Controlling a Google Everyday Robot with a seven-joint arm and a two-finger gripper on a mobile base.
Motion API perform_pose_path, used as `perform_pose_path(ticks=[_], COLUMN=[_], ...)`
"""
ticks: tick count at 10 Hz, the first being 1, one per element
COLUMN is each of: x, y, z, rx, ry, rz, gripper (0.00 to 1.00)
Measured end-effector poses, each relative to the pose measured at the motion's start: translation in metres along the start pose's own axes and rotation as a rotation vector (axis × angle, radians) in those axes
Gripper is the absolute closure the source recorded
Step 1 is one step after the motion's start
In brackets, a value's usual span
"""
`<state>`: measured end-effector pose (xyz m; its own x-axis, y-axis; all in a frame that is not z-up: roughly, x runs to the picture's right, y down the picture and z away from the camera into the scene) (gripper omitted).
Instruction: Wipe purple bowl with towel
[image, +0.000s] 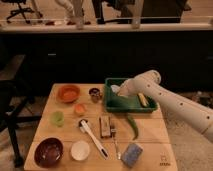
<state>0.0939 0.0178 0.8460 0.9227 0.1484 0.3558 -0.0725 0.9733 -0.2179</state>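
The arm (170, 100) angles down, its closed tool (118, 90) above the green bin (125, 106).

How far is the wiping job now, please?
Done: the gripper is above the green bin, shut on what looks like the towel. In hand: getting the towel out of the bin. Left: carry it to the purple bowl, which sits untouched at the front left, and wipe it.

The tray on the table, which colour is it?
Green tray, seen in the camera view; the end effector is above its left part.
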Motion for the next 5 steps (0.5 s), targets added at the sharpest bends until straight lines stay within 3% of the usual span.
perform_pose_path(ticks=[5], x=[-0.048], y=[0.021], z=[-0.026], rx=[0.012], ry=[-0.058], rz=[-0.095], gripper=[1.0])
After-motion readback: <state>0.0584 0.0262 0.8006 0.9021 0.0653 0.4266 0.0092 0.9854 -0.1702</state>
